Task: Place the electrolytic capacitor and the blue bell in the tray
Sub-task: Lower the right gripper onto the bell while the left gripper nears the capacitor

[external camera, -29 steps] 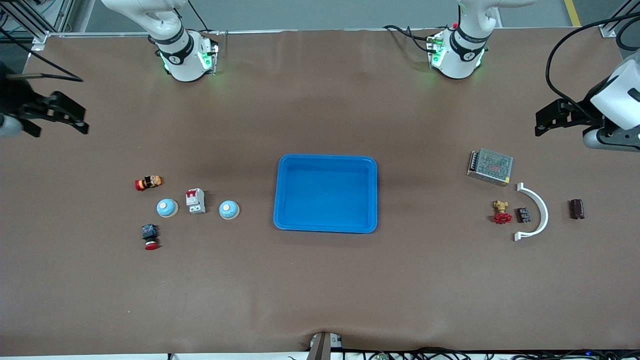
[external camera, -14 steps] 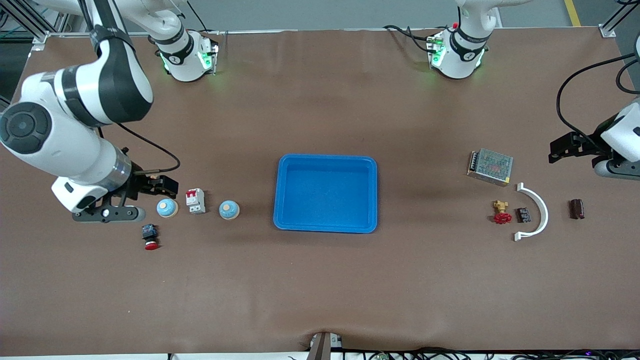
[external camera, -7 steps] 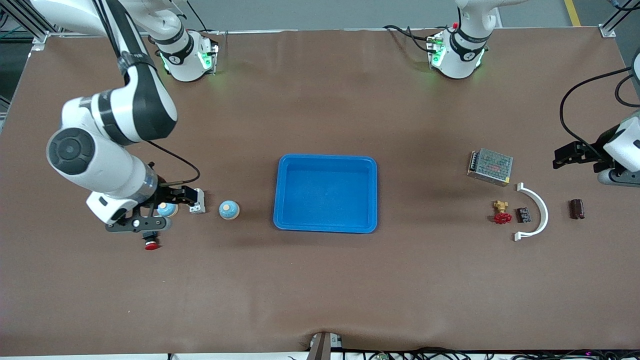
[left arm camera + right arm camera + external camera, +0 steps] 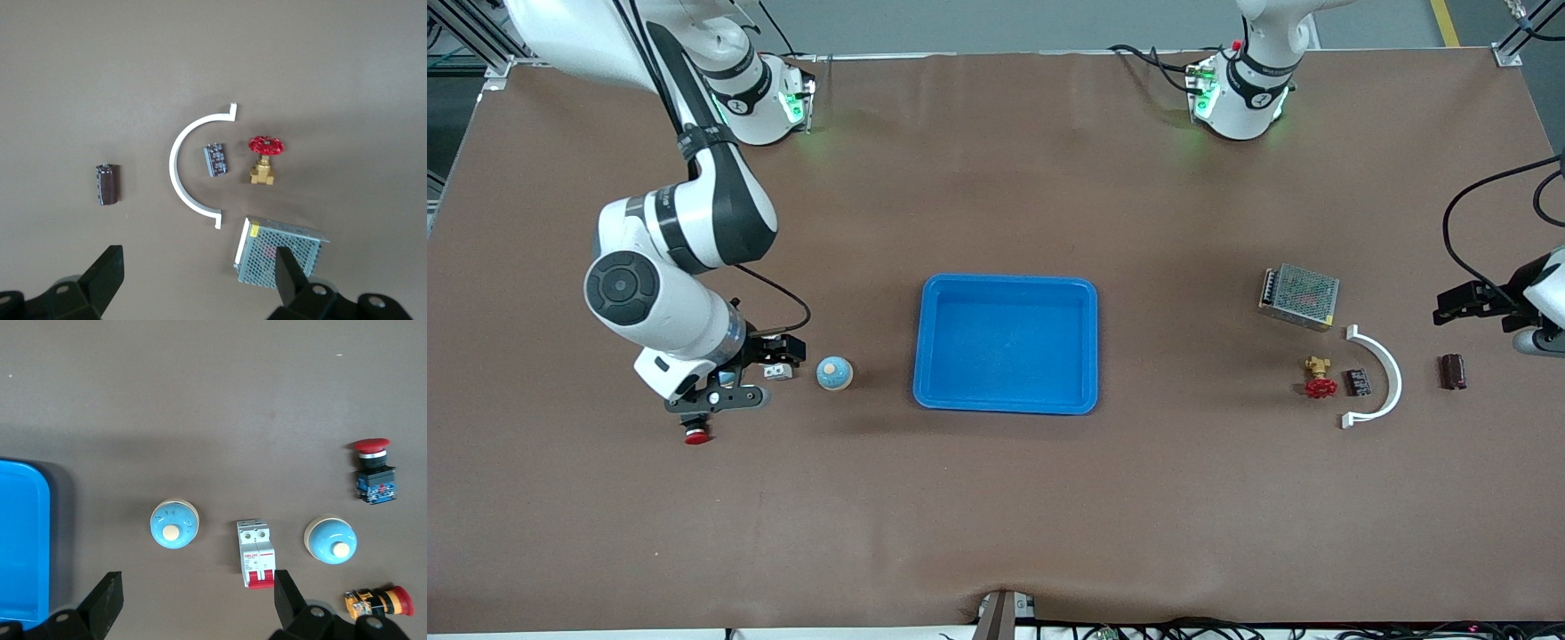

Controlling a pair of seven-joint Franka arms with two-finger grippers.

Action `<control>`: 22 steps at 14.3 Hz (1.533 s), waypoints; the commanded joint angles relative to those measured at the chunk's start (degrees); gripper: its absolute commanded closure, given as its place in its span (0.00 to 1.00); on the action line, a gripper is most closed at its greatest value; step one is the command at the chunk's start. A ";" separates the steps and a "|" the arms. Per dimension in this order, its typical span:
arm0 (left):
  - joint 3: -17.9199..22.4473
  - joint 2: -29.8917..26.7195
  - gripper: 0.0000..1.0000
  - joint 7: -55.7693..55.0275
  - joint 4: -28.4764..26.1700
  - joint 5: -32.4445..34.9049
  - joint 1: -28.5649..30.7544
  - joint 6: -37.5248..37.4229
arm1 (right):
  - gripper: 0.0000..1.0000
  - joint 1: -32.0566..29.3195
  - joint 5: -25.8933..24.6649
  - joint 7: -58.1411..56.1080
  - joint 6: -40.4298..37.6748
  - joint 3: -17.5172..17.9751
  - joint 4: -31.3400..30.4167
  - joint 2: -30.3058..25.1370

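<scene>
The blue tray [image 4: 1006,344] lies empty at the middle of the brown surface [image 4: 996,516]. Toward the right arm's end of the surface, the right end effector [image 4: 760,369] hangs well above a cluster of small parts, its fingers [image 4: 103,603] spread wide with nothing between them. In the right wrist view the cluster shows whole: two blue bells, one [image 4: 173,525] nearer the tray and the other [image 4: 331,539] beside it, with a white circuit breaker [image 4: 255,553] lying between them, a red push button [image 4: 373,471] on a blue body, and a small orange and red part [image 4: 377,603]. In the front view only the bell nearer the tray [image 4: 834,373] is clear of the arm. Toward the left arm's end, the left end effector [image 4: 1463,304] is over the bare surface, near the dark electrolytic capacitor [image 4: 1452,372], and its fingers [image 4: 105,277] are likewise spread and empty. Beside the capacitor lie a white curved bracket [image 4: 1380,377], a small dark terminal block [image 4: 1357,382], a brass valve with a red handwheel [image 4: 1318,378], and a metal mesh power supply [image 4: 1299,296].
</scene>
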 commanded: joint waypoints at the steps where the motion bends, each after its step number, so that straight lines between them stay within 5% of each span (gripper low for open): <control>1: -0.35 0.38 0.00 3.32 -3.18 1.32 1.52 5.98 | 0.00 1.18 0.27 0.91 3.43 -0.21 -3.06 -0.34; 11: -0.18 7.58 0.00 6.76 -6.10 1.41 5.30 20.94 | 0.00 2.77 0.27 1.00 10.81 -0.21 -8.51 1.15; 22: -0.26 15.58 0.00 5.88 -4.34 5.01 11.19 26.31 | 0.00 4.26 0.27 1.00 15.56 -0.21 -11.77 2.91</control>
